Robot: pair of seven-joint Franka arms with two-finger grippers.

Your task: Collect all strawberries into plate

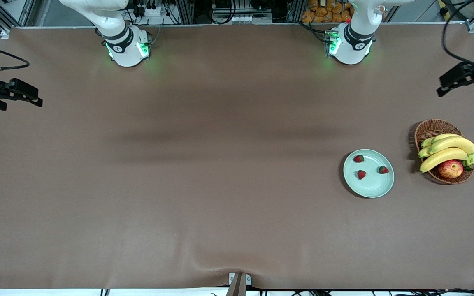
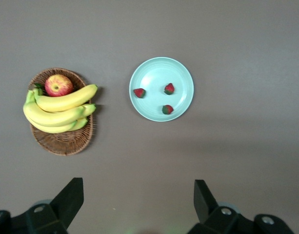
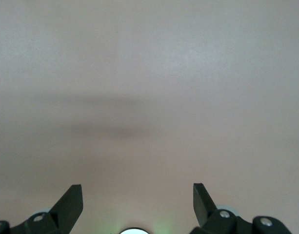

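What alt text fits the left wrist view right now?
Three strawberries lie on the mint-green plate, beside a wicker basket holding bananas and an apple. The open left gripper hangs above the brown table.

Brown table [image 1: 204, 185], metal framing [image 1: 237, 24], cables [image 1: 453, 45]

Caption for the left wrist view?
Open left gripper high over the table; three strawberries on the plate, beside the fruit basket.

Three strawberries [image 1: 358, 158] [image 1: 361, 174] [image 1: 383, 169] lie on one plate [image 1: 370, 189]. One wicker basket [image 1: 430, 128] holds one apple [image 1: 450, 169] and one bunch of bananas [image 1: 447, 150], apparently four. One counter [image 1: 179, 185] carries everything.
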